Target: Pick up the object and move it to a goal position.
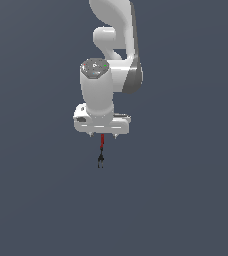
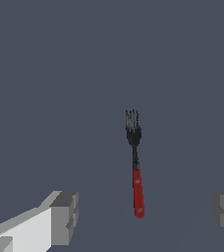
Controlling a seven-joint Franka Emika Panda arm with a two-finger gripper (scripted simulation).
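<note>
- One thing matters here: the object (image 2: pixel 135 165), a small fork with a red handle and dark tines, lies on the flat grey surface (image 2: pixel 45 74) directly under your claw (image 2: pixel 146 214).
- In the wrist view the claw stands open, its two grey pads well apart, and the red handle end sits in the gap between them, touching neither pad.
- The fork's long axis runs straight away from the wrist camera, across the line joining the pads, so closing the claw would pinch the handle from its two sides.
- In the exterior view the white arm (image 1: pixel 103 87) points straight down, and the fork shows just below the claw, red end nearest it and tines farther off. You cannot tell from that view how much height separates them.
- The handle looks smooth, rounded and thin; the tines are dark, narrow and bunched together.
- I judge the next move to be a straight descent onto the handle, then a close. A handle this slim may slip or roll if the pads meet it off-centre.
- No goal marker shows in either view.
</note>
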